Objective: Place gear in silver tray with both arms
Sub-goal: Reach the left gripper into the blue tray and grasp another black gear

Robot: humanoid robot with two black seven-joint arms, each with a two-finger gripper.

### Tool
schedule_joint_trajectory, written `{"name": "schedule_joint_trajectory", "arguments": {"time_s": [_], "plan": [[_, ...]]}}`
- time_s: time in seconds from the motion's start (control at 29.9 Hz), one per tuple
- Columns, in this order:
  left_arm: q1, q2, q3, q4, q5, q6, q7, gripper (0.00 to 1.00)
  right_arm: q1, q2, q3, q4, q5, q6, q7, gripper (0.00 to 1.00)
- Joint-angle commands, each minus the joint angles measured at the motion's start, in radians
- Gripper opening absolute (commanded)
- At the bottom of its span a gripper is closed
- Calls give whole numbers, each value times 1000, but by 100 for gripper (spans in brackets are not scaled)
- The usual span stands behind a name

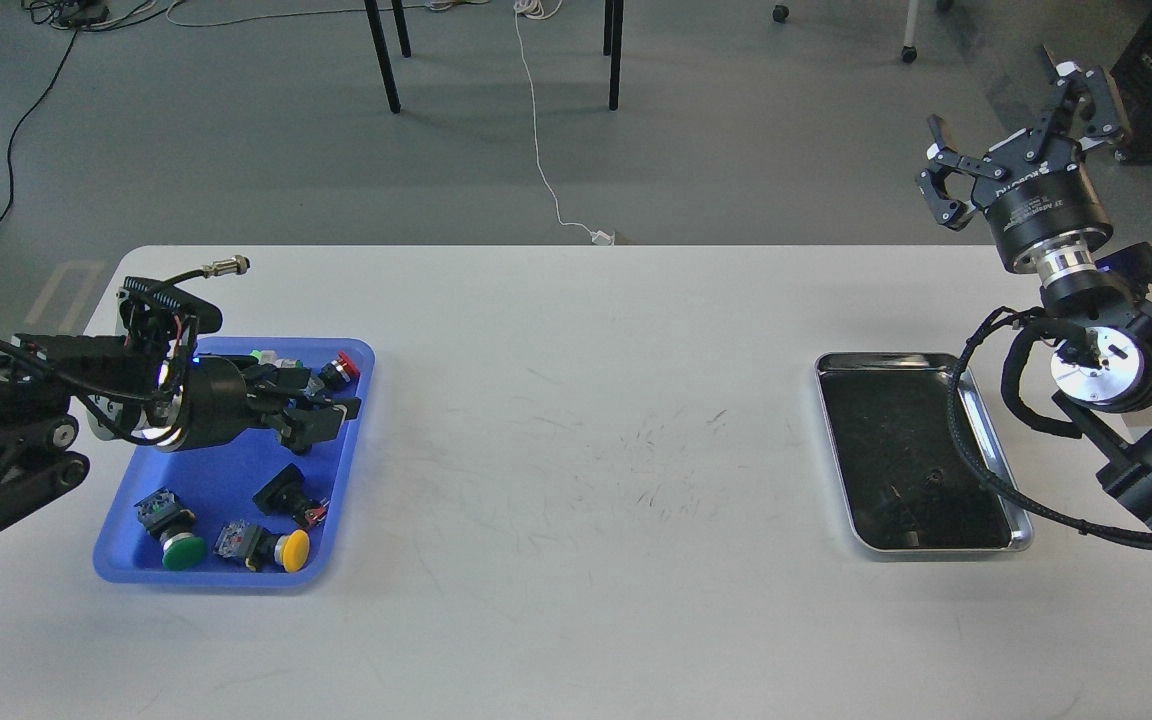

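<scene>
My left gripper hangs low over the middle of the blue plastic tray, fingers pointing right and slightly apart. The small black gear is not visible; the fingers cover the part of the tray where they hover. The silver tray lies on the right side of the table and is empty. My right gripper is raised beyond the table's far right corner, pointing up, jaws wide open and empty.
The blue tray holds several push-button switches: green-capped, yellow-capped, red-capped and a black one. A black cable of my right arm drapes over the silver tray's right rim. Chair legs and cords are on the floor behind.
</scene>
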Motion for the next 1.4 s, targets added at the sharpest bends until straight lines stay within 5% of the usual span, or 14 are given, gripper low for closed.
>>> {"name": "schedule_joint_trajectory", "arguments": {"time_s": [0.0, 0.67, 1.14, 1.37], "plan": [[0, -13, 25, 21, 78, 33, 6, 75, -9, -14, -1, 20, 0, 0, 0, 98], [3, -28, 97, 106, 91, 34, 3, 47, -24, -26, -8, 60, 0, 0, 0, 98], [-1, -34, 131, 107, 160, 36, 3, 46, -26, -29, -8, 88, -2, -2, 0, 98], [-1, -36, 131, 109, 160, 36, 2, 32, -26, -29, -10, 92, -2, -2, 0, 98]]}}
